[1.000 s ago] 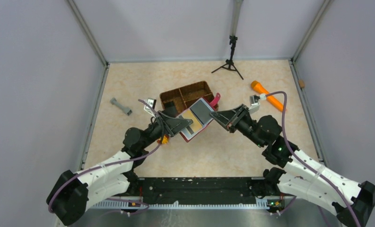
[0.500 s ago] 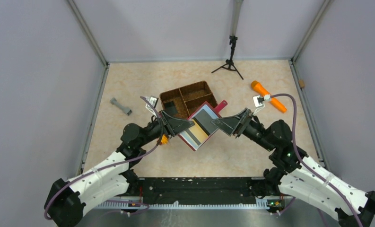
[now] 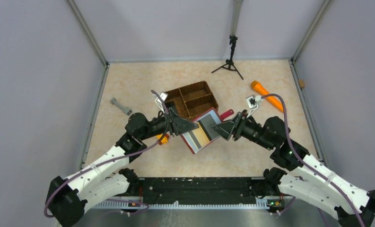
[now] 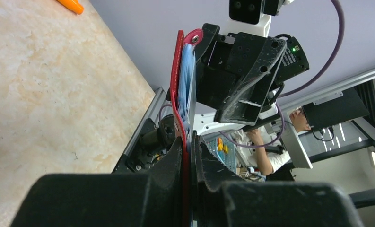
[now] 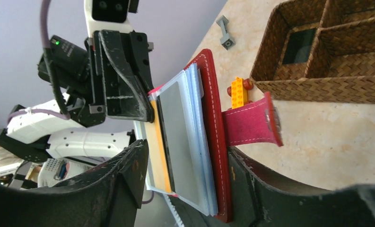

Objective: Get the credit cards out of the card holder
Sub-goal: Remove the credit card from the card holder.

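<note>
Currently, your left end effector (image 3: 189, 127) pinches one edge of the card holder (image 5: 215, 123), held above the worktop (image 5: 327, 142) near the wicker basket (image 5: 308, 90), your right end effector (image 5: 187, 153) straddles it half-open, and both credit cards (image 5: 178, 137) sit in its pockets.

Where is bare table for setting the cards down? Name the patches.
Free: the strip between the card holder and the black base plate; the far-left corner behind the grey dumbbell. Crowded: the middle, where left claw and right claw flank the card holder beside the wicker basket.
</note>
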`<state>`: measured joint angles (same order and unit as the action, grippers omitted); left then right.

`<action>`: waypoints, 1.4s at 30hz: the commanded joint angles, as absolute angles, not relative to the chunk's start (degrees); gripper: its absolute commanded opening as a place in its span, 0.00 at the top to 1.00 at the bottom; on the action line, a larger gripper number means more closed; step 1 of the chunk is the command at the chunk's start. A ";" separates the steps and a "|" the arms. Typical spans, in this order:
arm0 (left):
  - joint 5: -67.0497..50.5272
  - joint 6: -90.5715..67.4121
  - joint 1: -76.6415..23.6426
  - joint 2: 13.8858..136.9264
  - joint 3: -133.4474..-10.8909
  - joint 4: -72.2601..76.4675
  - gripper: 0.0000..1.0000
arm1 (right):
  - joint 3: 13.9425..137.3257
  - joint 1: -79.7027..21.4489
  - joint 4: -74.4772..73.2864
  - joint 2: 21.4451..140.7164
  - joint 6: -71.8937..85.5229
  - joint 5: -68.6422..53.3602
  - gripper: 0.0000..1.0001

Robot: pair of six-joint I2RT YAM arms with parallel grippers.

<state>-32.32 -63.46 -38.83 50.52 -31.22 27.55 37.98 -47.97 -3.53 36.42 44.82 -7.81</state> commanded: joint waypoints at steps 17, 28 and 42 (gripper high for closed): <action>-43.16 -59.08 -36.32 54.42 -38.88 21.42 1.00 | 35.61 -47.56 -3.77 32.00 44.22 -11.60 0.66; -44.30 -58.30 -35.19 54.03 -39.61 20.14 1.00 | 34.33 -46.53 -3.14 32.08 45.52 -12.74 0.79; -46.41 -58.60 -33.47 54.23 -39.12 20.44 1.00 | 27.18 -45.20 7.33 28.65 53.40 -14.18 0.61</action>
<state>-45.34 -58.94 -34.02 54.89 -36.77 17.89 27.40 -45.84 1.58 29.26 52.05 -13.28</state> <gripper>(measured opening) 0.099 0.375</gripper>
